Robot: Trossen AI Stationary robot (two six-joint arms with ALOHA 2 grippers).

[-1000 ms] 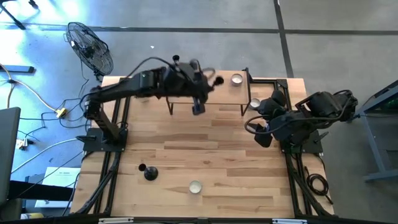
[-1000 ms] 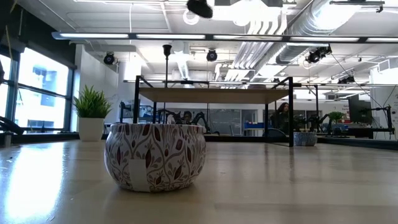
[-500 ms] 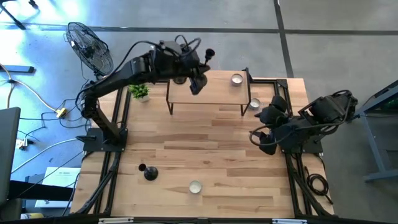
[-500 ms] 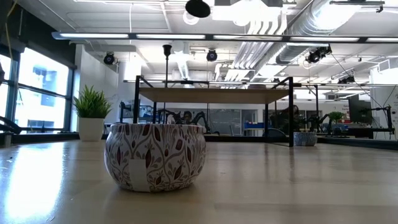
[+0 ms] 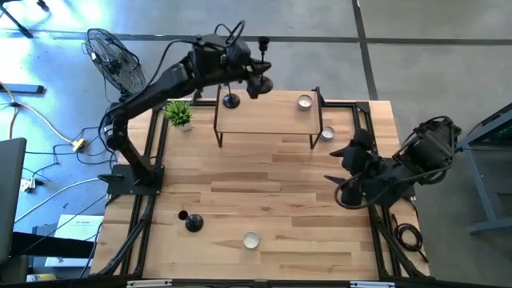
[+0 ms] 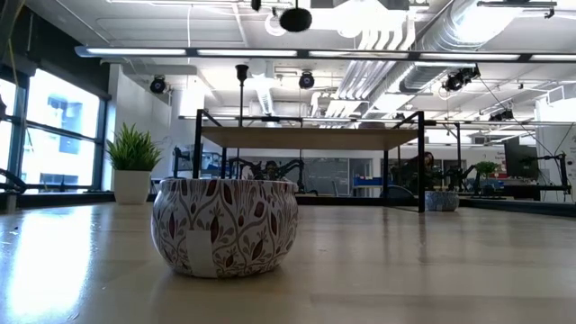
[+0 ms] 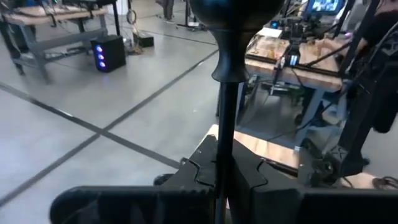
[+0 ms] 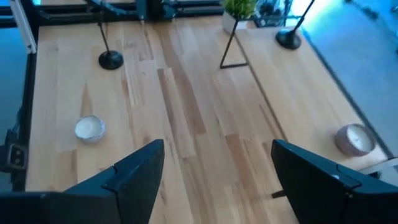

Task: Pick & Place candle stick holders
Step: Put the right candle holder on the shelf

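Note:
My left gripper (image 5: 257, 83) is raised over the far edge of the small wooden shelf (image 5: 268, 122), shut on a black candle stick holder (image 7: 222, 124). That holder's round end (image 6: 295, 18) shows at the top of the low view. A second holder (image 5: 231, 100) stands on its base on the shelf. A third holder (image 5: 192, 222) stands on the table at the near left. Tealight cups sit on the shelf (image 5: 305, 102), beside its right leg (image 5: 326, 134) and near the front edge (image 5: 251, 240). My right gripper (image 5: 342, 174) hangs open over the table's right side, holding nothing. My left gripper pinches the holder's thin stem (image 7: 221, 163) between its two fingers, which lie across the stem. The stem runs out from the fingers to the round end (image 7: 236, 18). The holder is lifted clear of the shelf and the table.
A small potted plant (image 5: 178, 114) stands at the shelf's left end. A fan (image 5: 116, 60) stands off the table's far left corner. Bare wood lies in the table's middle (image 5: 264, 184).
My left gripper has carried the holder from above the shelf's front toward the table's far edge, rising a little and rolling, and now hangs over the shelf's far edge. My right gripper has swung a little toward the near edge, still open.

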